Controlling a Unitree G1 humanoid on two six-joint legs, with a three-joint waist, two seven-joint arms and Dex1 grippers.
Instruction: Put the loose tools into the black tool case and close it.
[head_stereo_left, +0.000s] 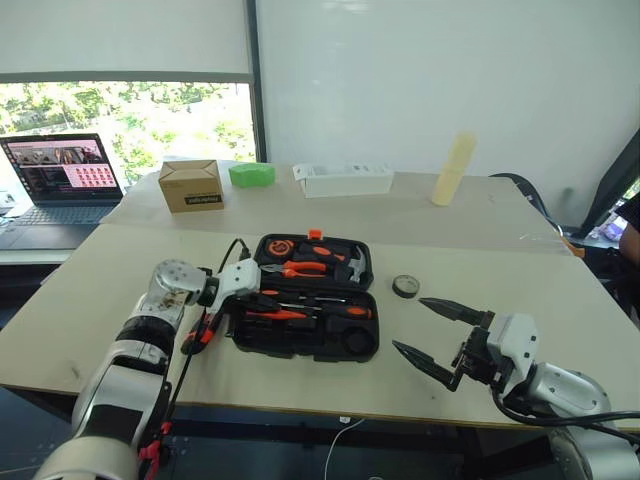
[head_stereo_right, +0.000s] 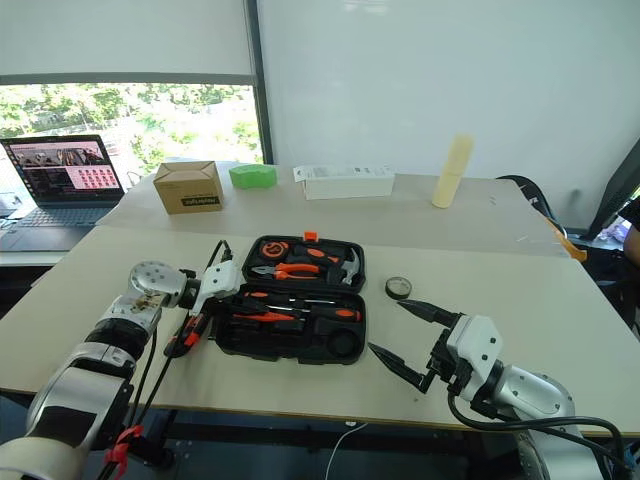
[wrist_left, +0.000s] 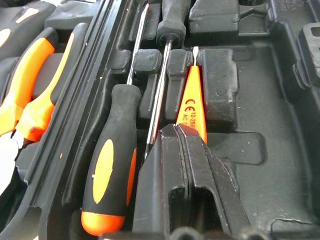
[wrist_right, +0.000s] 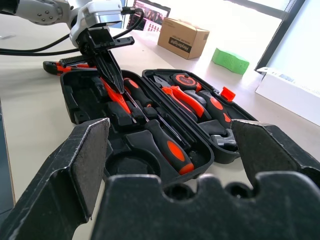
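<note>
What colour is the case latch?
Orange. The latch on the black tool case shows best in the right wrist view.

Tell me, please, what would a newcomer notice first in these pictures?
First, the open black tool case in the middle of the table, its orange-handled tools bright in their slots. Next, the left gripper, shut on a slim orange screwdriver in the case's near half. To the right, the right gripper is wide open above the table, near a small black tape roll.

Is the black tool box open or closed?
Open. The flat black plastic tool case lies spread on the table, its lid laid back, orange-handled tools showing in both halves.
</note>
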